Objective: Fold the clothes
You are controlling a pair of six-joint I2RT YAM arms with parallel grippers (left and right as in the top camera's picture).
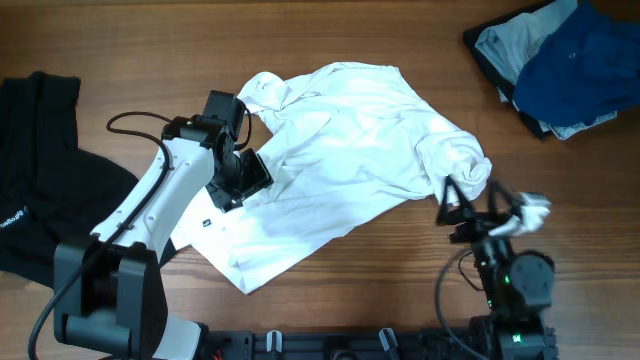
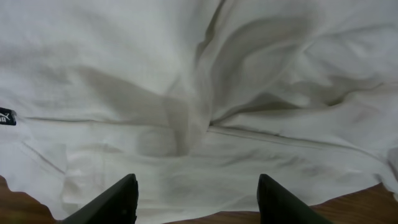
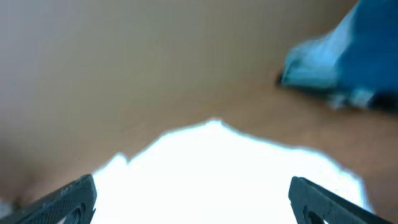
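The large white T-shirt [image 1: 340,150] lies crumpled across the middle of the table, with a small black mark [image 1: 205,222] near its lower left. My left gripper [image 1: 240,180] hovers over the shirt's left part. In the left wrist view its fingers [image 2: 196,186] are partly open over wrinkled white fabric [image 2: 205,93], holding nothing. My right gripper [image 1: 468,205] is at the shirt's bunched right end. In the right wrist view its fingers [image 3: 193,193] are wide apart, with bright white fabric [image 3: 217,168] between them.
A black garment [image 1: 40,170] lies at the left edge, partly under the left arm. A pile of dark blue and pale grey-blue clothes [image 1: 560,60] sits at the back right, and also shows in the right wrist view [image 3: 348,68]. Bare wooden table [image 1: 150,50] surrounds the shirt.
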